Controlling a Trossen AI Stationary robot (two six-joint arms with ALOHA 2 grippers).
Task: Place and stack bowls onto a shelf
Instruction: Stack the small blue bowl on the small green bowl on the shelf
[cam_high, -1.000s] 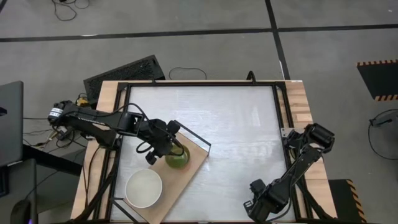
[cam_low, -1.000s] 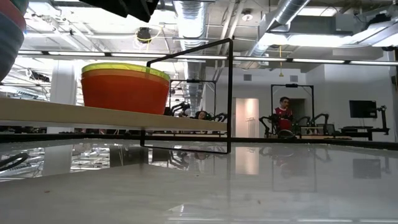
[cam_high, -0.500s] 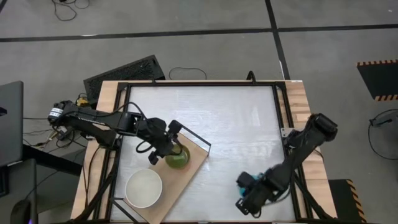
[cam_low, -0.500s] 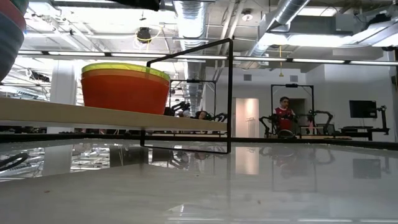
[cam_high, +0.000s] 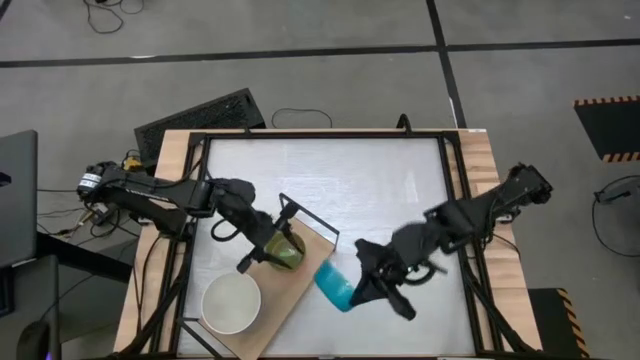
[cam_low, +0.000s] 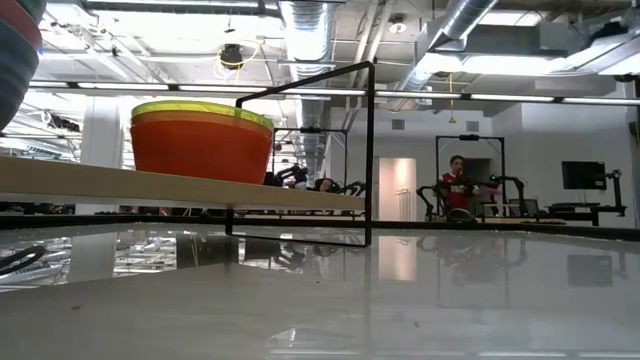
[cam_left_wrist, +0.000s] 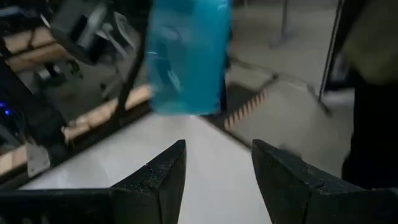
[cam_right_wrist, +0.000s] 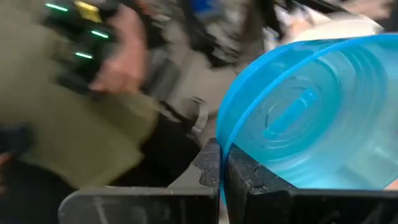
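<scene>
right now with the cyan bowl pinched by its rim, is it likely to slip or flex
The cyan bowl looks like thin, glossy plastic, so probably light and a bit slippery. The right gripper pinches only its rim, and it hangs tilted, so it may pivot. The wall may flex slightly.

Grey floor (cam_high: 330, 25) with black tape lines; bright ceiling ducts (cam_low: 310, 25) beyond the table.

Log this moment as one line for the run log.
right gripper: shut on cyan round plastic bowl, beside light-wood shelf | left gripper: open, by lime green bowl stack

Robotics lab, exposed ceiling ducts (cam_low: 310, 25), other robot rigs (cam_low: 470, 195), wall monitor (cam_low: 583, 175)
</scene>
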